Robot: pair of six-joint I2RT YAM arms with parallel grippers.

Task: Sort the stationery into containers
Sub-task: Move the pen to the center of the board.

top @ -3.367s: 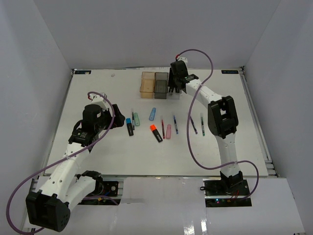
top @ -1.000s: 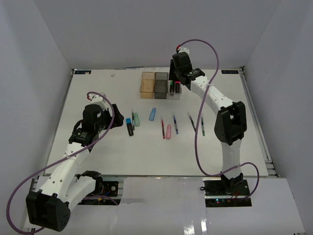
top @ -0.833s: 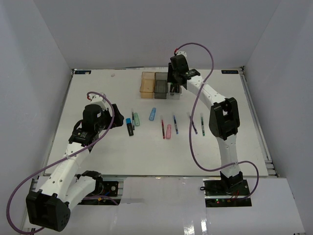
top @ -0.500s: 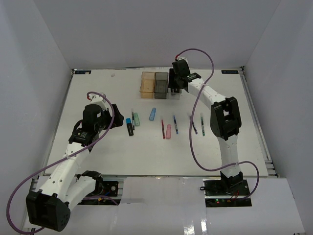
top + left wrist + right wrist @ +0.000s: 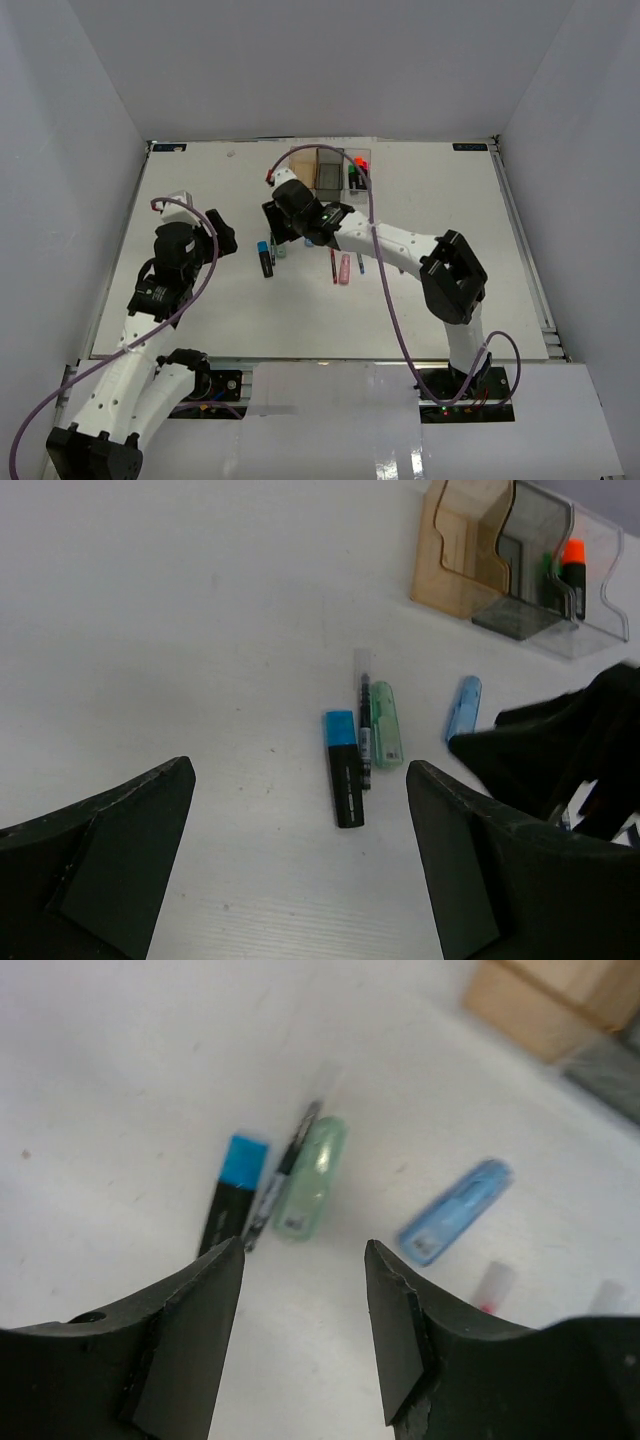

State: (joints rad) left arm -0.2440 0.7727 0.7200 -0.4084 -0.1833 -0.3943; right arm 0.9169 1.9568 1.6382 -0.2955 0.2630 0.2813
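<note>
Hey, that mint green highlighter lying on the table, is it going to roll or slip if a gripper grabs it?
Likely stiff and light: the mint highlighter looks like a short plastic barrel. Its glossy shell may slip in a loose grip. The thin pen lies right alongside it, seemingly touching, so a sideways push would probably shift that pen too.

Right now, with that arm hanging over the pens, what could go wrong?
The mint highlighter, thin pen and blue-capped black highlighter lie close side by side below the open right gripper, so it might catch two at once or knock one aside. The left gripper hovers near the same cluster; the arms could bump.
</note>
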